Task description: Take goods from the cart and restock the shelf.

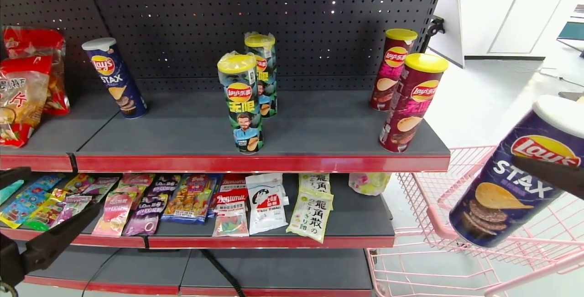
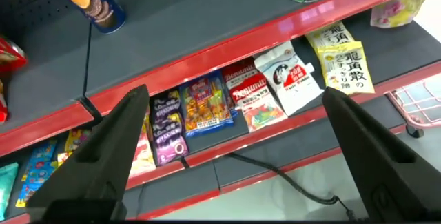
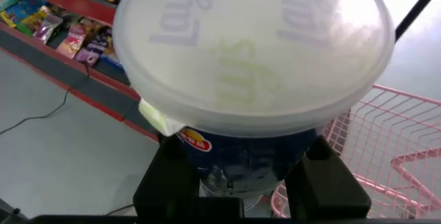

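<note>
I see my right gripper (image 3: 244, 189) clamped around a blue can of crisps (image 1: 511, 183), one dark finger (image 1: 547, 171) crossing its label. The can is tilted, white lid up, and hangs above the pink wire cart (image 1: 461, 148), just off the right end of the shelf (image 1: 319, 123). My left gripper (image 2: 234, 94) sits low on the left with its fingers spread wide and nothing between them, in front of the lower shelf's row of snack packets (image 1: 191, 196). On the top shelf, a matching blue can (image 1: 115, 78) leans at the left. Two green cans (image 1: 246, 101) stand in the middle and two maroon cans (image 1: 410, 101) near the right end. Red bags (image 1: 23, 91) sit at the far left.
</note>
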You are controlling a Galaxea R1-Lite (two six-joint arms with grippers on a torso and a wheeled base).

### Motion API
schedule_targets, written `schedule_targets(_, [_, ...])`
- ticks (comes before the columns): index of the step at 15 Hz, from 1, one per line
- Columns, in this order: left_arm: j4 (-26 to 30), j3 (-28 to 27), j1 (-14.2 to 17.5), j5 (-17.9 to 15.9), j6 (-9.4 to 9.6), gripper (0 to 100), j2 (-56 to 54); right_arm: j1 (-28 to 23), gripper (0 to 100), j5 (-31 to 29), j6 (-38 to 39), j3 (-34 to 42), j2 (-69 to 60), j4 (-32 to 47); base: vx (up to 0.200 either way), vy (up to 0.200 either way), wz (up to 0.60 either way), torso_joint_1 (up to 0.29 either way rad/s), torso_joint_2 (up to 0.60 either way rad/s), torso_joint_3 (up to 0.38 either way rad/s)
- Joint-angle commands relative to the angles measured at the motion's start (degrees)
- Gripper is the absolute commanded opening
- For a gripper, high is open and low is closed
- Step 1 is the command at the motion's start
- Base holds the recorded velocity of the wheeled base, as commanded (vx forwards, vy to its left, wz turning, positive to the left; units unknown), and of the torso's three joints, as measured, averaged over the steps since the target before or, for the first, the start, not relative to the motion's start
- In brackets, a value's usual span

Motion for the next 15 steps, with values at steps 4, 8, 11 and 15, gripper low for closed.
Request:
schedule_targets(4, [0.0, 0.0, 0.0, 0.0, 0.01, 100, 0.1, 3.0, 0, -0.2, -3.2, 2.2, 1.0, -0.3, 0.0, 0.05, 0.0, 0.008, -0.01, -0.01])
schedule_targets(8, [0.0, 0.3, 0.0, 0.0, 0.1, 100, 0.2, 5.0, 0, -0.3, -3.1, 2.6, 1.4, -0.3, 0.0, 0.2, 0.0, 0.007, 0.0, -0.001])
schedule_targets(11, [0.0, 0.5, 0.0, 0.1, 0.01, 100, 0.1, 5.1, 0, 0.4, -3.0, 2.8, 1.2, -0.4, 0.0, 0.2, 0.0, 0.003, 0.0, -0.001])
schedule_targets(15, [0.0, 0.4, 0.0, 0.1, 0.01, 100, 0.1, 6.9, 0, 2.8, -3.3, 3.2, 0.8, -0.4, 0.0, 0.2, 0.0, 0.002, 0.01, -0.002])
